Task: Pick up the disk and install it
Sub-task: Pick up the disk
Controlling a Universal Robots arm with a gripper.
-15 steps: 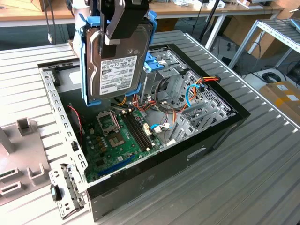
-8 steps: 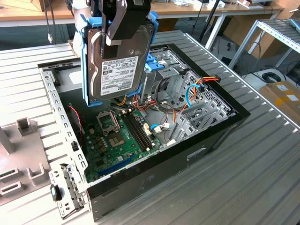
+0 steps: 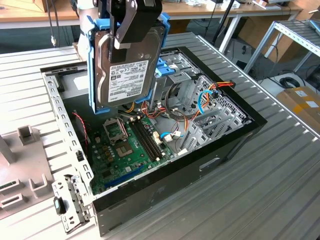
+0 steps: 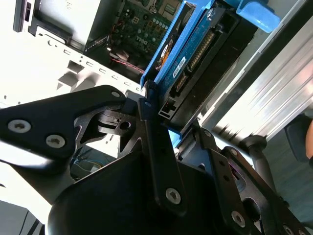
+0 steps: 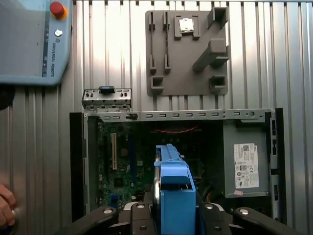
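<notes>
The disk [image 3: 127, 75], a dark grey hard drive with a white label and blue plastic rails, hangs upright above the open computer case [image 3: 175, 172]. My gripper [image 3: 125, 42] is shut on the disk from above, one black finger lying across its labelled face. In the second wrist view the disk [image 4: 195, 54] shows edge-on between the gripper's [image 4: 176, 122] fingers. The first wrist view looks down past the gripper [image 5: 173, 210] and the disk's blue rail [image 5: 173, 196] onto the case interior. Beside the disk stands the metal drive cage with a blue handle [image 3: 172, 70].
Inside the case lie the green motherboard [image 3: 125, 150], loose cables [image 3: 200, 100] and a grey power-supply box [image 5: 247, 164]. On the ribbed table sit a grey fixture plate [image 5: 186, 54], a small metal bracket [image 5: 106, 98] and a teach pendant [image 5: 34, 39]. A person's hand [image 5: 6, 208] rests nearby.
</notes>
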